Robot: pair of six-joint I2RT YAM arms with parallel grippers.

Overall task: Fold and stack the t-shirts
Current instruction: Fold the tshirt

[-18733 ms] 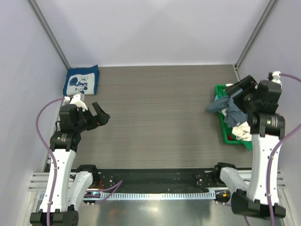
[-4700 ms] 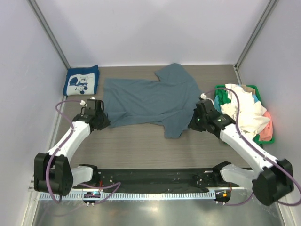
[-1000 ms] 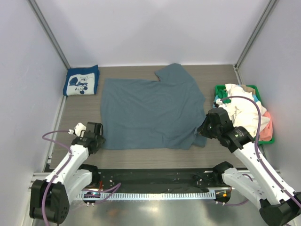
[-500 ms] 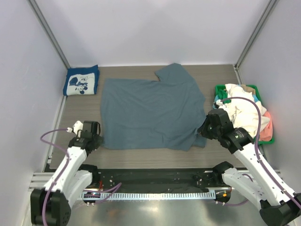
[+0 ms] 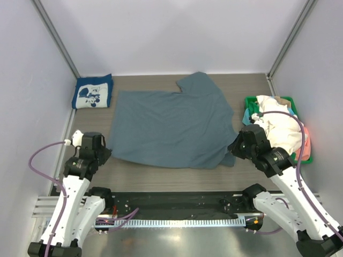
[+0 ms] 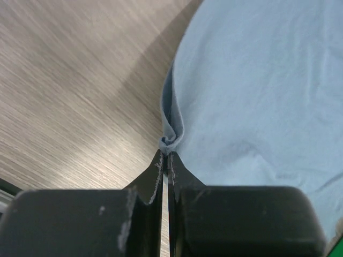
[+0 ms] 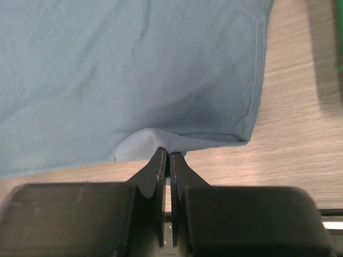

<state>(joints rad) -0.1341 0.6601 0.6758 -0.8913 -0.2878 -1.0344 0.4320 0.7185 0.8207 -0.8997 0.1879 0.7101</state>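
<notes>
At the far left, the folded navy t-shirt is lying on the table. Our left claw is clamping the near-left corner of the slate-blue t-shirt, which is lying spread mid-table, and our right claw is pinching its near-right hem. Other t-shirts are lying heaped in the green basket at the right.
</notes>
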